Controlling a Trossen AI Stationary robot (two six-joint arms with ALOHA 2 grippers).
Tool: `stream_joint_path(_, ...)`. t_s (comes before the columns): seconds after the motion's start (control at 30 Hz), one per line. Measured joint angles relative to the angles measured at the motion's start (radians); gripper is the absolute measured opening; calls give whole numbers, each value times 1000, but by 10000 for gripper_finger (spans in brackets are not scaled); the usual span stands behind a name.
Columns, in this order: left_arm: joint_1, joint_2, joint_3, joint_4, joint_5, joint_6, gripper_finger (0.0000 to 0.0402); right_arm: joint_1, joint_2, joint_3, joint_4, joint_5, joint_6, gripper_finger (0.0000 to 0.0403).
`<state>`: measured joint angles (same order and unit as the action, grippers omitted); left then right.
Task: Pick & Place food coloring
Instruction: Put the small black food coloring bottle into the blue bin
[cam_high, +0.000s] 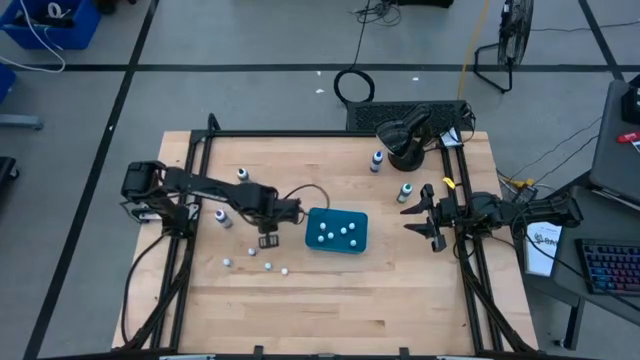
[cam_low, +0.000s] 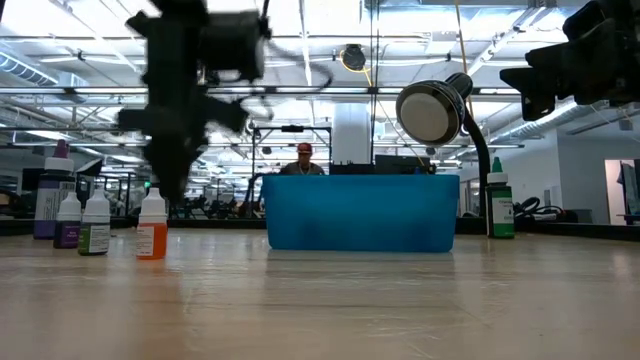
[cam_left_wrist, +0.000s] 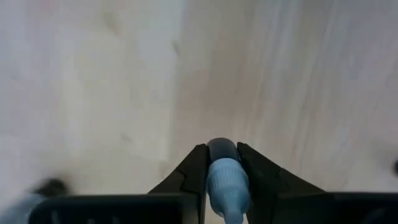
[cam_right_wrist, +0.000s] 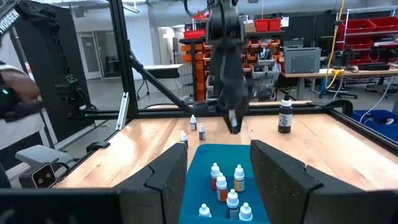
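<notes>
My left gripper (cam_left_wrist: 222, 163) hangs above the table, just left of the teal tray (cam_high: 360, 246), pointing down. It is shut on one small food coloring bottle (cam_left_wrist: 225, 174) with a pale cap and a dark body. Several more bottles stand in the tray (cam_right_wrist: 227, 186). Others stand loose on the wood left of it (cam_high: 250, 253), and the low view shows an orange one (cam_low: 152, 228) among them. My right gripper (cam_high: 425, 216) waits open at the table's right side, level, with nothing between its fingers (cam_right_wrist: 163, 177). My left gripper pinches the bottle between its two fingers, which sit on opposite sides of its body just below the cap (cam_left_wrist: 222, 152). The fingers come from above, pointing down. The bottle stands upright in the hold, cap toward the wrist, clear of the table.
Two taller bottles (cam_high: 377, 160) (cam_high: 405, 190) stand at the far right near a black round lamp-like object (cam_high: 405, 140) with a cable. Another tall bottle (cam_high: 242, 174) stands far left. A person shows in the room behind the tray (cam_low: 304, 160). Bare wood lies along the near edge.
</notes>
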<state>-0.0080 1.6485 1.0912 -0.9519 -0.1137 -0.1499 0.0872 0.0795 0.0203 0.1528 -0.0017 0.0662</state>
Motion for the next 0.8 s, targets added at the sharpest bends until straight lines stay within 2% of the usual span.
stream_joint_path(0.23,-1,6,304,-66,-64,195,69,0,0,0,0,0,0,164)
stream_joint_path(0.37,1,56,427,-71,-80,281,69,0,0,0,0,0,0,167)
stream_joint_path(0.47,1,122,485,-75,-74,330,69,0,0,0,0,0,0,166)
stream_joint_path(0.57,1,201,523,-79,-21,379,69,0,0,0,0,0,0,164)
stream_joint_path(0.67,1,265,536,-71,35,420,69,0,0,0,0,0,0,166)
stream_joint_path(0.8,-3,325,537,-59,43,459,69,0,0,0,0,0,0,166)
